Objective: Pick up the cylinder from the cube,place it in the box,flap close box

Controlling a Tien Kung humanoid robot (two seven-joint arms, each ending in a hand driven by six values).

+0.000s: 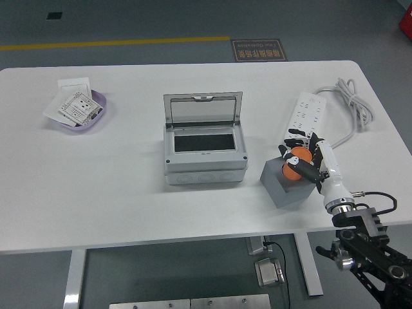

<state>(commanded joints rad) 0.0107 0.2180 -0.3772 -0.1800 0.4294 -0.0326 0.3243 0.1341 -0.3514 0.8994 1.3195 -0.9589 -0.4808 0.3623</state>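
Observation:
An orange cylinder (291, 168) stands on a grey cube (286, 185) at the right of the table. My right hand (301, 157) reaches in from the lower right, and its black and white fingers (308, 171) are curled around the cylinder, which still rests on the cube. A grey box (205, 158) sits in the table's middle with its clear flap lid (203, 109) standing open at the back. The box's inside looks dark and empty. My left arm is out of view.
A white power strip (305, 112) with a coiled cable (351, 103) lies behind my right hand. A purple dish (100, 112) holding white cards sits at the far left. The white table's (116, 193) near edge runs along the bottom.

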